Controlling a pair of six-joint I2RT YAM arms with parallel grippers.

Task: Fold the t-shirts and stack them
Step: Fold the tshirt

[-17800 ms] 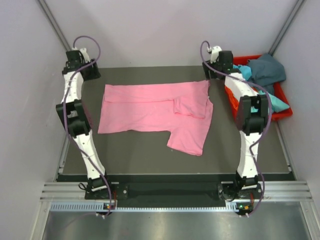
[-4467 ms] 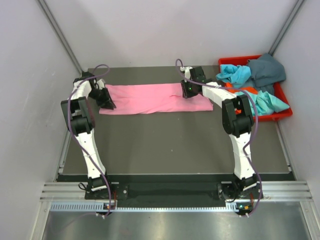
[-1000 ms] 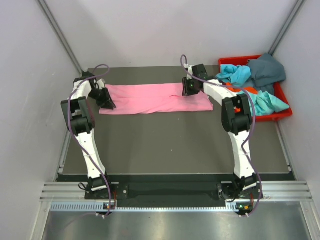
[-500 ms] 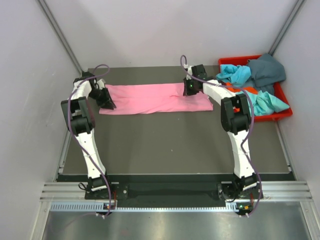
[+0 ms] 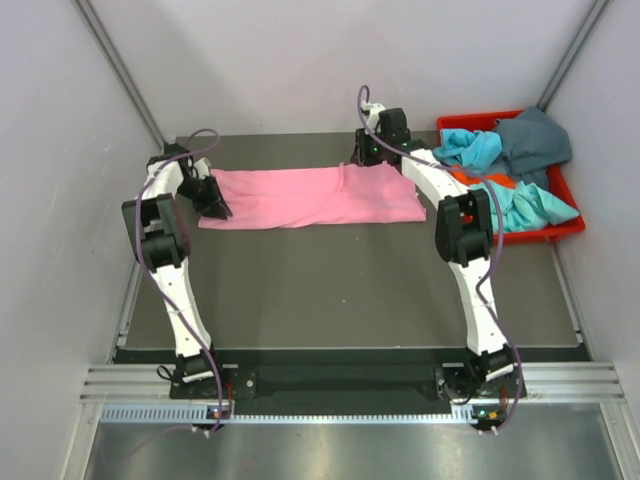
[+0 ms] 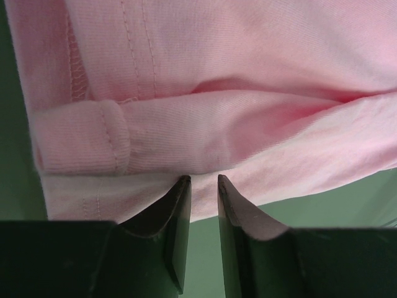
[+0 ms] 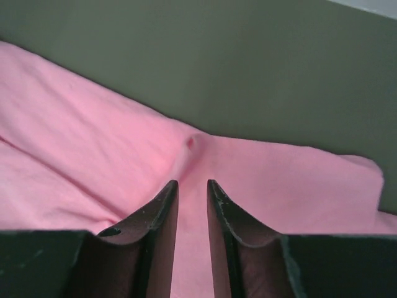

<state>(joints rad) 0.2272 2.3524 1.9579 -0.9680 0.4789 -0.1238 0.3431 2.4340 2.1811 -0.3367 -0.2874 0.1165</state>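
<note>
The bright pink t-shirt point(image 5: 300, 197) lies folded into a long band across the far part of the table. My left gripper point(image 5: 218, 205) is at its left end. In the left wrist view point(image 6: 203, 180) the jaws stand a narrow gap apart, tips at the shirt's point(image 6: 217, 124) near hem, with nothing between them. My right gripper point(image 5: 364, 160) hovers over the shirt's far edge near its right end. Its jaws point(image 7: 192, 183) are also narrowly apart, above the cloth point(image 7: 93, 124), with a small pucker point(image 7: 192, 143) just ahead. Turquoise point(image 5: 470, 145), dark teal-grey point(image 5: 535, 140) and orange point(image 5: 500, 183) shirts lie heaped in the bin.
The red plastic bin point(image 5: 560, 232) stands at the table's far right, beside the right arm. Grey walls close in on the left, back and right. Dark tabletop point(image 5: 330, 290) shows in front of the pink shirt.
Since the earliest frame the pink shirt has been folded into a narrow band. In the last second my right gripper moved from on the shirt up and back to its far edge. The left has not moved.
</note>
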